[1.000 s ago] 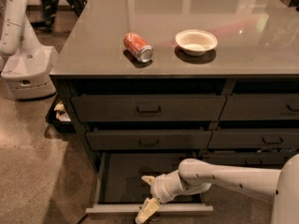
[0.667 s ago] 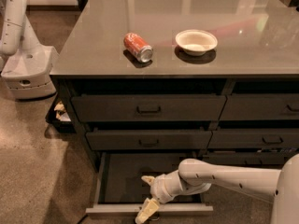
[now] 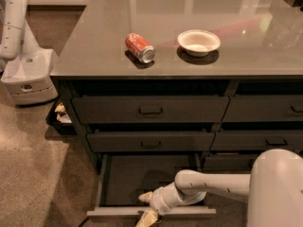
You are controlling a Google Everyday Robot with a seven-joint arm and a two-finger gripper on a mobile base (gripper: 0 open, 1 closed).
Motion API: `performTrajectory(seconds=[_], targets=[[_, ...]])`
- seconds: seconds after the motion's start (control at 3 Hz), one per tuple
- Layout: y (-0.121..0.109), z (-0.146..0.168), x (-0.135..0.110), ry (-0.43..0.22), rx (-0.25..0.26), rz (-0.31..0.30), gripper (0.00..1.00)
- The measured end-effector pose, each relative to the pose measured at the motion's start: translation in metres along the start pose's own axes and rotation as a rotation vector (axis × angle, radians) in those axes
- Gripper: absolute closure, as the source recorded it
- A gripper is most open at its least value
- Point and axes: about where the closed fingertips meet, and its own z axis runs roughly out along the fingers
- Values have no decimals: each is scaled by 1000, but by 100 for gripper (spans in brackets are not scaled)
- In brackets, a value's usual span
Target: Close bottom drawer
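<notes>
The bottom drawer (image 3: 123, 178) of the left stack stands pulled out, with a plain dark inside and a low front panel (image 3: 113, 214) along the bottom edge of the camera view. My gripper (image 3: 146, 207) is at that front panel near its middle. One cream finger (image 3: 145, 196) lies inside the drawer and the other (image 3: 147, 218) hangs outside the panel, so the fingers straddle the front. My white arm (image 3: 213, 186) reaches in from the lower right.
Two shut drawers (image 3: 150, 110) sit above it, and a neighbouring stack (image 3: 265, 141) stands to the right. On the grey counter (image 3: 94, 56) lie a red can (image 3: 140, 47) on its side and a white bowl (image 3: 199, 41). Another white robot (image 3: 21, 56) stands at the left.
</notes>
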Motion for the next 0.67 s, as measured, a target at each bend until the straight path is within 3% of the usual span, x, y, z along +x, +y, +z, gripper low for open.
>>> performTrajectory(seconds=[0.67], targets=[[12,19,30,-24,11,42,65]])
